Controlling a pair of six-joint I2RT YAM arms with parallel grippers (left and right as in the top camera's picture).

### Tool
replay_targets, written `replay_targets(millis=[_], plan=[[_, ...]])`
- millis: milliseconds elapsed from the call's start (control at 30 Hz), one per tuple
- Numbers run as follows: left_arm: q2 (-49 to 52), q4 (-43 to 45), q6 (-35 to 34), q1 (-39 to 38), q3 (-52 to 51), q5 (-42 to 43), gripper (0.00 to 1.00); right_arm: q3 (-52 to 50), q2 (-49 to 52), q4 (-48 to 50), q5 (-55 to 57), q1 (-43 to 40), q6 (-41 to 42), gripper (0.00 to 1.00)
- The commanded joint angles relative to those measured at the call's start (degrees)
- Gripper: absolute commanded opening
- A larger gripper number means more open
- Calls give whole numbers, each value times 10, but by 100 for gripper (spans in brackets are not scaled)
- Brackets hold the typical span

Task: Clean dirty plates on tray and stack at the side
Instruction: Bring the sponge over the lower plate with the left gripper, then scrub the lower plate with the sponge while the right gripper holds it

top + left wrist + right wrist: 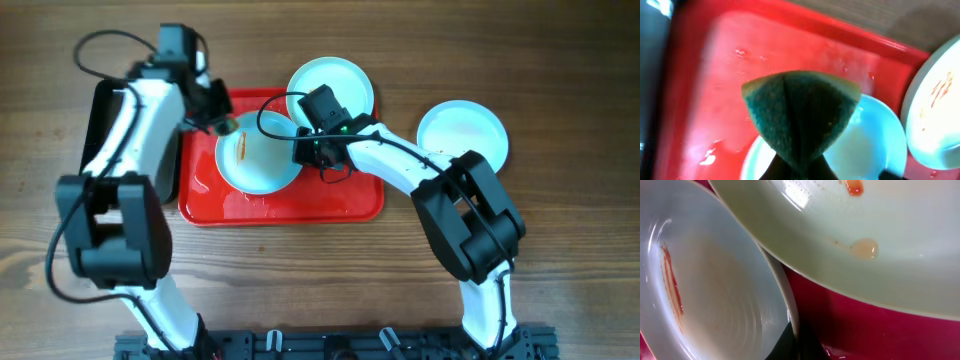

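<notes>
Glossy red plastic for the tray (350, 205) — wet sheen. Smooth, shiny plates (462, 132). Rough green fibre on the sponge (800, 115); matt wood-grain counter (560, 80).

Smeared plate (255, 160), perhaps tilted, on tray (300, 205).

The middle of the red tray (340, 205) is filled by the centre plate (250, 165), crowded at its far-left rim by the left gripper (222, 125) and its sponge (800, 120) and clamped at the right by the right gripper (303, 152). The far-right corner is blocked by a second plate (335, 80), apparently overhanging. Bare tray is left along the near edge and right end.
</notes>
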Motion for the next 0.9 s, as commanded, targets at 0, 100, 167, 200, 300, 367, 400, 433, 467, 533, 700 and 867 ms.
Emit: replay_targets(millis=[0, 100, 167, 200, 300, 367, 400, 433, 467, 533, 700, 867], plan=[[26, 120, 17, -41, -67, 21, 4, 7, 13, 5, -5, 1, -4, 5], [47, 223, 64, -69, -104, -2, 4, 7, 15, 6, -5, 1, -6, 4], [65, 214, 64, -78, -106, -77, 4, 7, 15, 7, -5, 1, -8, 5], [70, 198, 64, -79, -106, -96, 4, 7, 15, 7, -5, 1, -9, 5], [73, 127, 69, -79, -106, -118, 4, 7, 15, 9, -5, 1, -14, 5], [73, 57, 72, -79, -106, -118, 4, 7, 15, 8, -5, 1, -14, 5], [73, 25, 73, -79, -106, -117, 4, 7, 15, 9, -5, 1, -14, 4], [73, -5, 95, -79, -106, -86, 4, 7, 15, 10, -5, 1, -14, 5], [73, -27, 130, -79, -106, -41, 4, 7, 15, 11, -5, 1, -14, 5], [73, -76, 212, -79, -106, 48, 4, 7, 15, 11, -5, 1, -14, 5], [73, -139, 282, -77, -106, 55, 4, 7, 15, 13, -6, 1, -14, 5], [73, -64, 111, -67, -106, -157, 4, 7, 15, 12, -13, 1, -17, 5]])
